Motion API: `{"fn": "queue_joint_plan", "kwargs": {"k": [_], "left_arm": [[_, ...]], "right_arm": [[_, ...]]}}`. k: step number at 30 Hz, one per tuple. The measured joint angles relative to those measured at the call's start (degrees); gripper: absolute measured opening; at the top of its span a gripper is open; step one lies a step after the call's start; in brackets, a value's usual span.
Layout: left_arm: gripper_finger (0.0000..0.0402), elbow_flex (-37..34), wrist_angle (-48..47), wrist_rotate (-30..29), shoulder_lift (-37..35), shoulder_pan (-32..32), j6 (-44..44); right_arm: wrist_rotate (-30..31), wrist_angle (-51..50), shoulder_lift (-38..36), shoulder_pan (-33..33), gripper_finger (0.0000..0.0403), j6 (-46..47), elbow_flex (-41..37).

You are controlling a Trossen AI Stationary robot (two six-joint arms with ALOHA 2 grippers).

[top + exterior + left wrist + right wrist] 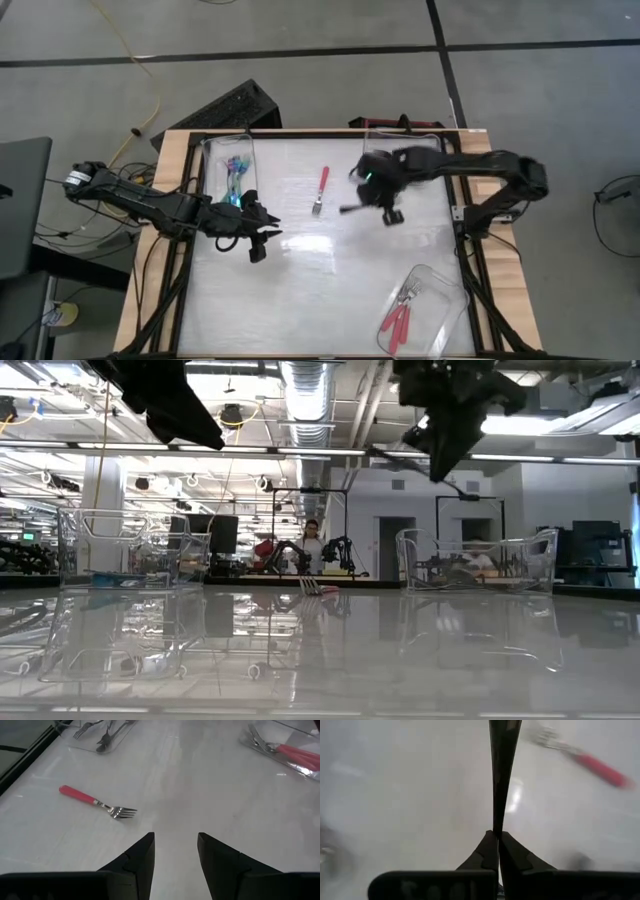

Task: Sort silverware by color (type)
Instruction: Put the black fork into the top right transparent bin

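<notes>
black fork level in right gripper, pointing straight out from fingers

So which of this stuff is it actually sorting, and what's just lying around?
Part of the job:
- red fork loose on the table
- black fork held in the right gripper
- blue forks in a tray
- red forks in a tray

Just lying about:
- black box and yellow cable on the floor

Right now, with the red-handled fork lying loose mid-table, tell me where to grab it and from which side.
Take the red-handled fork by the middle of its red handle, from straight above, fingers across its width. It lies flat and alone on the table; the handle is its longest, thickest part, and the open left hand is nearest.
</notes>
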Motion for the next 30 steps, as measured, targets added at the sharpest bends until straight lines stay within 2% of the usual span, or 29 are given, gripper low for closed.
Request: {"fn": "queue_joint_plan", "kwargs": {"k": [7,13,22,27,30], "left_arm": [[0.0135,0.0,0.01,0.03,0.0,0.0,-1.12],[0.0135,0.0,-0.01,0.04,0.0,0.0,-2.57],[0.0135,0.0,-0.01,0.04,0.0,0.0,-3.52],[0.0135,0.0,-0.03,-0.05,0.0,0.0,-4.02],[0.0135,0.0,-0.03,-0.33,0.0,0.18,-4.02]], "right_arm": [[6.01,-0.12,-8.85,-10.1,0.0021,-1.02,2.07],[7.77,-0.15,-12.74,-17.68,0.0021,-3.37,2.12],[8.21,-0.93,-13.22,-26.42,0.0021,-5.04,2.14],[12.59,-0.93,-12.27,-28.87,0.0021,-7.24,2.21],[12.86,-1.29,-10.54,-30.49,0.0021,-8.56,2.21]]}}
